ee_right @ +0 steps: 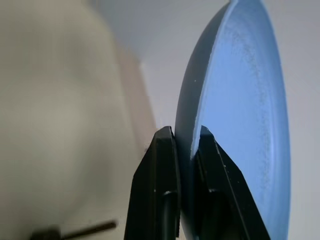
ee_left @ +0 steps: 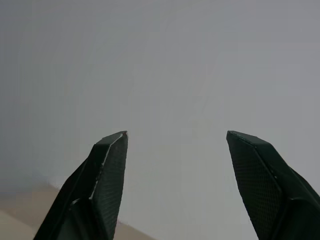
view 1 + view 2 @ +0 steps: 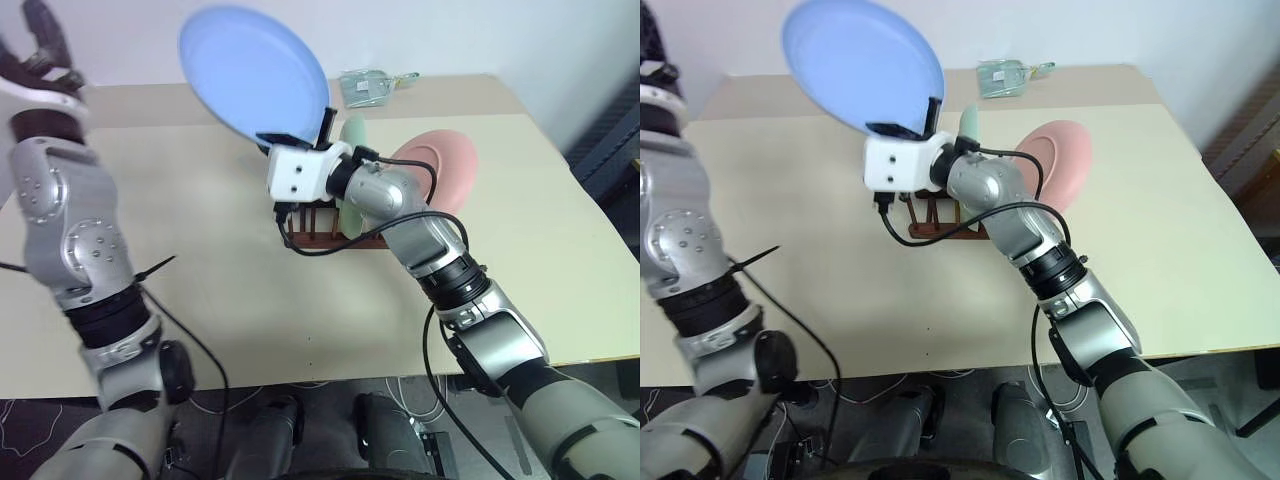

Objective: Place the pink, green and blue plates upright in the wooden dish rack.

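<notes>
At the far left, the left gripper [image 2: 175,185] is raised above the left edge of the table [image 3: 200,290]. Its fingers are spread apart and nothing is between them; in the left wrist view they point only at the bare wall.

Next comes the blue plate [image 3: 252,72]. It is held up in the air, tilted, above the far middle part of the table. The right gripper [image 1: 185,150] is closed on its lower rim, one finger on each face, as the right wrist view shows clearly. The plate touches neither the table nor the rack.

Below and a little to the right of the gripper stands the rack [image 3: 325,238], near the middle of the table and partly hidden by the right arm. The green plate [image 3: 352,140] stands upright in it, seen almost edge-on. Further right, the pink plate [image 3: 440,165] also stands upright at the right end of the rack. A small pale green object [image 3: 367,88] lies near the far edge.

So two plates appear to be placed already. What seems to be left is to bring the blue plate down between the free pegs at the left part of the rack and release it.
</notes>
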### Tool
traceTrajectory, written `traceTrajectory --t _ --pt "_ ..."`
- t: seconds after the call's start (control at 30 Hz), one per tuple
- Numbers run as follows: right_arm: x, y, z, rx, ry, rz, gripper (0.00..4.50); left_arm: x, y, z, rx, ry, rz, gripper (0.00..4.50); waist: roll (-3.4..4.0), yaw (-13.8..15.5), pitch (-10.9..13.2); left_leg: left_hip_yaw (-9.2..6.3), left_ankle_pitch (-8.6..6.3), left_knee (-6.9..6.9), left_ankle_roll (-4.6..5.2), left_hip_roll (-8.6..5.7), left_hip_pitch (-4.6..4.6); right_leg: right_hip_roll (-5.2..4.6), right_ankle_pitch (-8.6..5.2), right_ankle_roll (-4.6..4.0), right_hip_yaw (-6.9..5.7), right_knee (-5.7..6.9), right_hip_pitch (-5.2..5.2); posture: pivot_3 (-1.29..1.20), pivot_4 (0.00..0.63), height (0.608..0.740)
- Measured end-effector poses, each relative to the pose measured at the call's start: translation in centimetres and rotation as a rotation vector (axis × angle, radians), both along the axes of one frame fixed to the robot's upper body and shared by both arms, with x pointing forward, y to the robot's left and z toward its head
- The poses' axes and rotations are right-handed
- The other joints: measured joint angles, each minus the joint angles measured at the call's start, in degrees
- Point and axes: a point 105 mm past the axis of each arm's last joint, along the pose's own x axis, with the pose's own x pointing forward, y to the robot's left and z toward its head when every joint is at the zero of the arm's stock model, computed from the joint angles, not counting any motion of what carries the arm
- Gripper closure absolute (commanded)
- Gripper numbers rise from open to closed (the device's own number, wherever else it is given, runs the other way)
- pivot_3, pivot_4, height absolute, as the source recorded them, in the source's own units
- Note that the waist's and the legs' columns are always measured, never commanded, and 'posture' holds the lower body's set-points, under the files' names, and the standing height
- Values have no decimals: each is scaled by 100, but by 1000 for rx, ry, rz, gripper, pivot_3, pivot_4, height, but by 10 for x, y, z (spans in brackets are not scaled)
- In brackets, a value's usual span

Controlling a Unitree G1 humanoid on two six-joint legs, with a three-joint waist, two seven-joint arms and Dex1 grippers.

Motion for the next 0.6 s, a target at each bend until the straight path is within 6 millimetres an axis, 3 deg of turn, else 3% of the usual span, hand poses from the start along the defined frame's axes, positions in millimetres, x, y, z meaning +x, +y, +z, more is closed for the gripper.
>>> traceTrajectory --t 0.13,0.23,0.43,0.6 --pt "-23 -15 29 368 201 144 4500 5 27 -56 168 252 141 1297 4 26 -1 -2 -1 -12 1 1 2 1 0 0 3 -1 -1 0 150 739" --pt "-39 -24 38 560 365 257 4500 11 24 -104 222 409 125 1297 5 32 0 -6 -18 -11 30 1 2 1 3 -5 2 -2 -1 0 150 739" --pt "-62 -37 26 807 714 370 4500 8 -18 -196 281 615 -3 1297 10 10 -1 2 -19 -25 30 18 6 7 10 -17 6 -1 -11 0 150 739" --pt "-70 -32 15 877 896 358 4500 1 -52 -238 372 694 -124 1297 11 17 -1 6 -6 -50 9 47 6 32 23 -40 6 -5 -27 0 150 739"
